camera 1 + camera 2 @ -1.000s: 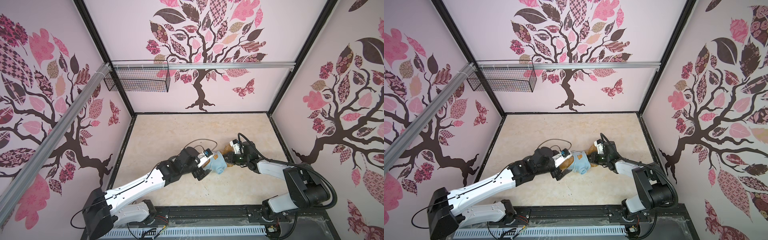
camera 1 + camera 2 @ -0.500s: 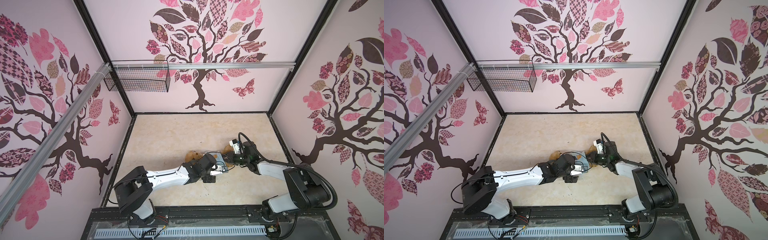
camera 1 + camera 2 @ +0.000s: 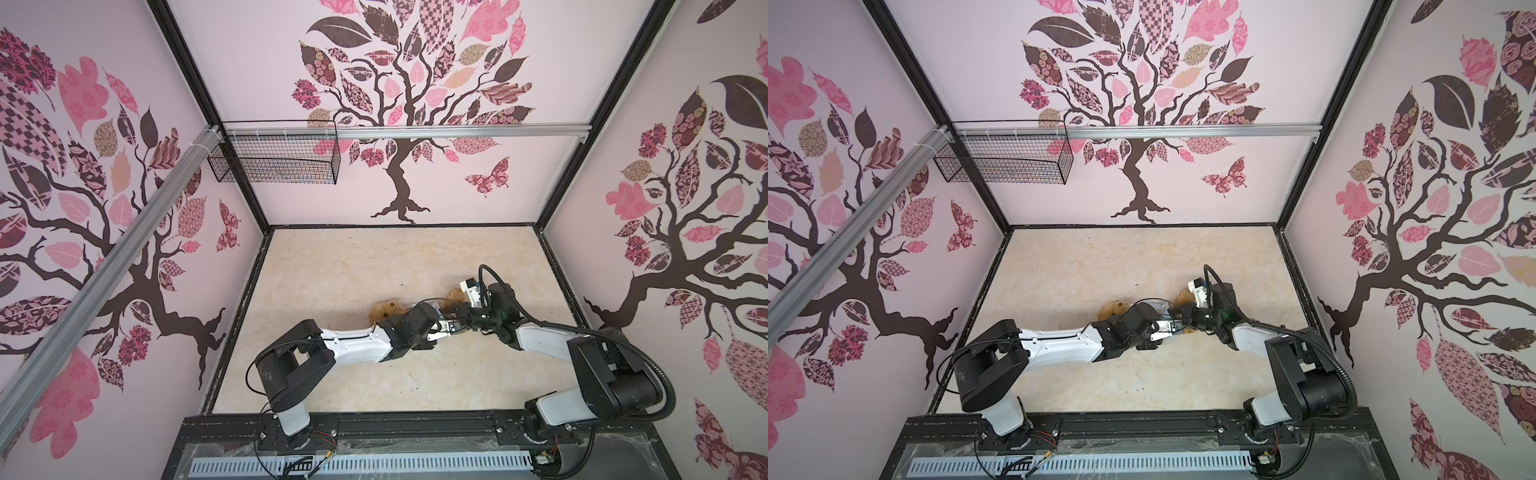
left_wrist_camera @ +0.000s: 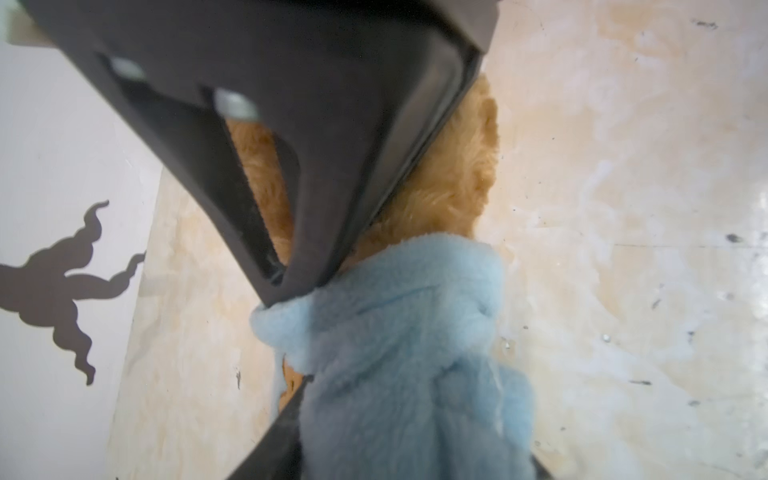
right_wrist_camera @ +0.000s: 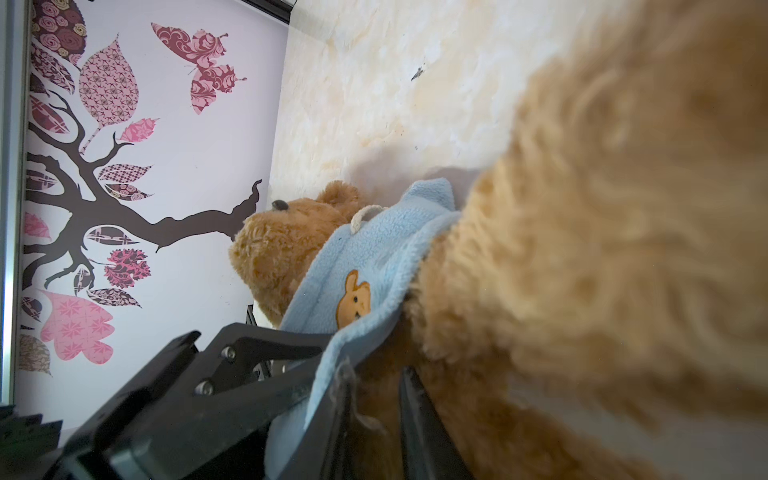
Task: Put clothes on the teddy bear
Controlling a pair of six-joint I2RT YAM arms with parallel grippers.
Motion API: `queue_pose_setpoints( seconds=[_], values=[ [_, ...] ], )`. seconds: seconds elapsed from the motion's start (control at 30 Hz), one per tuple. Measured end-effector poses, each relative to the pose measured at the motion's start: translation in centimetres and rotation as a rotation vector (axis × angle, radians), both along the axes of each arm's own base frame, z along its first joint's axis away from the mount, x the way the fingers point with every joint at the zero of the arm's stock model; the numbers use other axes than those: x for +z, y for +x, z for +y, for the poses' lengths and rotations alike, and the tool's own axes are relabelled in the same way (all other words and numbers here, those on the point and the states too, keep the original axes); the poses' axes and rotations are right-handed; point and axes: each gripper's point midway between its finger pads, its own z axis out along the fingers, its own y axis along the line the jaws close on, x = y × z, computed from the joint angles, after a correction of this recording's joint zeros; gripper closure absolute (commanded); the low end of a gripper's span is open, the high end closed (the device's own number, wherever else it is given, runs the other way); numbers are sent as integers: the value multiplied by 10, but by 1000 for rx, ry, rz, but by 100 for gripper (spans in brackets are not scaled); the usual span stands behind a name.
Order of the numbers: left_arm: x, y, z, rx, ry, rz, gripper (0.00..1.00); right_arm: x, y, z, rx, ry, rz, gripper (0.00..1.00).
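The counter [image 3: 332, 270] is a pale marbled surface carrying only the work in hand. The teddy bear [image 3: 384, 309] lies on it right of centre, between the two arms. Its head points toward the left arm's side, and in both top views the arms hide most of its torso.

The shirt [image 5: 353, 257] is light-blue fleece, bunched about the neck and chest. The lower body is uncovered, so dressing is judged partway done.

The left hand [image 4: 297, 332] is closing on a fold of the shirt, with fleece filling the jaws. The right hand [image 5: 374, 370] has its jaws narrowly apart with hem and fur between them; whether it is pinching cannot be told.

Handling, as judged: the bear is light and soft and yields under pressure, and its shaggy pile is likely to slip. The fleece stretches and bunches. Take the shirt by its hem edge and steady the bear by the torso or a limb.
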Motion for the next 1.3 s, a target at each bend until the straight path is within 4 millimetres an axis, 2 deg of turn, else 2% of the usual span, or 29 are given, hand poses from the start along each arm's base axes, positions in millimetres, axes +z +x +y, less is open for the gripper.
queue_pose_setpoints(
  seconds=[0.1,0.17,0.33,0.47,0.53,0.7,0.83,0.97,1.1,1.3],
  values=[
    [6,2,6,22,-47,57,85,11,-6,-6,-3,-17,-53,67],
    [15,3,13,39,-84,108,93,27,-10,-10,-9,-25,-127,65],
    [45,6,37,80,-216,251,97,81,-29,-18,-34,-40,-374,60],
    [67,11,60,108,-332,374,100,121,-54,-11,-15,-44,-602,56],
    [79,12,71,115,-390,427,100,123,-65,-7,5,-40,-662,55],
    [111,1,84,54,-528,540,100,100,-79,5,66,-84,-704,41],
    [126,-18,84,-26,-572,643,100,95,-103,36,198,-129,-806,31],
    [137,-37,82,-108,-571,715,100,96,-124,60,306,-164,-925,27],
    [142,-48,82,-161,-551,734,100,92,-121,63,315,-211,-982,25],
    [134,-67,81,-207,-496,758,100,106,-120,65,305,-202,-1080,24]
  ],
)
